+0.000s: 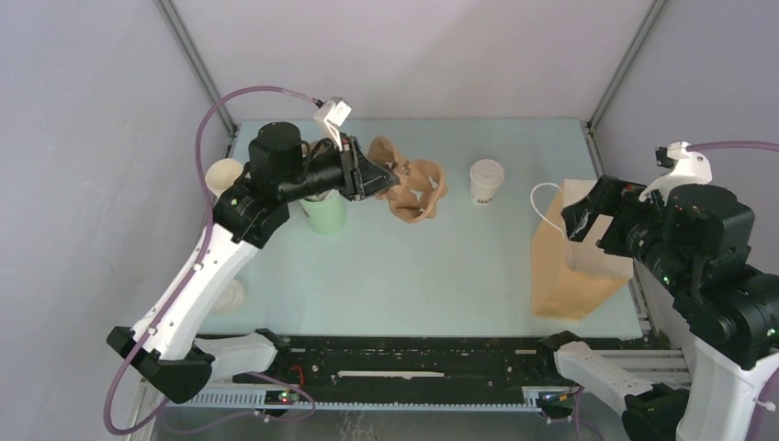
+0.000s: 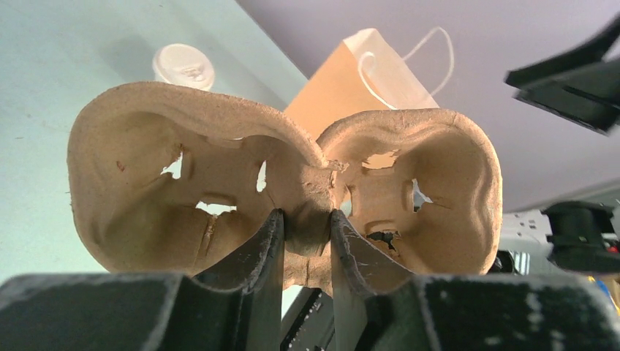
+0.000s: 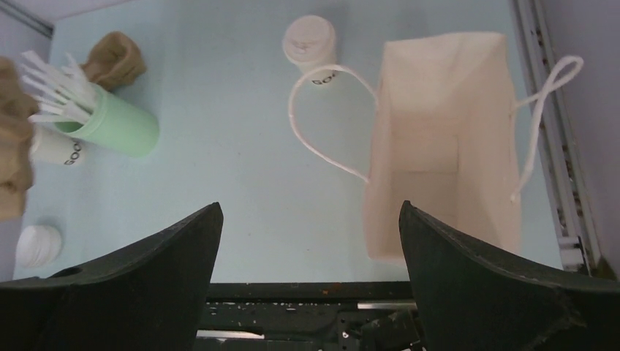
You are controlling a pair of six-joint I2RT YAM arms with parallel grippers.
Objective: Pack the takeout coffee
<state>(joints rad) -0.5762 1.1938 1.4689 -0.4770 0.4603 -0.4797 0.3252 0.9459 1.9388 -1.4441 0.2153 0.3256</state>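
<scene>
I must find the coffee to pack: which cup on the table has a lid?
The small white cup standing alone near the paper bag. The green cup holds white sticks; the cream cup at left is open.

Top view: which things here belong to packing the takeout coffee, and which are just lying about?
For the job: small lidded cream-white paper cup; brown paper bag with white cord handles; probably the brown moulded-pulp cup carrier, gripped by the left gripper.
Lying about: pale green cup of white sticks; stack of cream cups; round white lids.
</scene>
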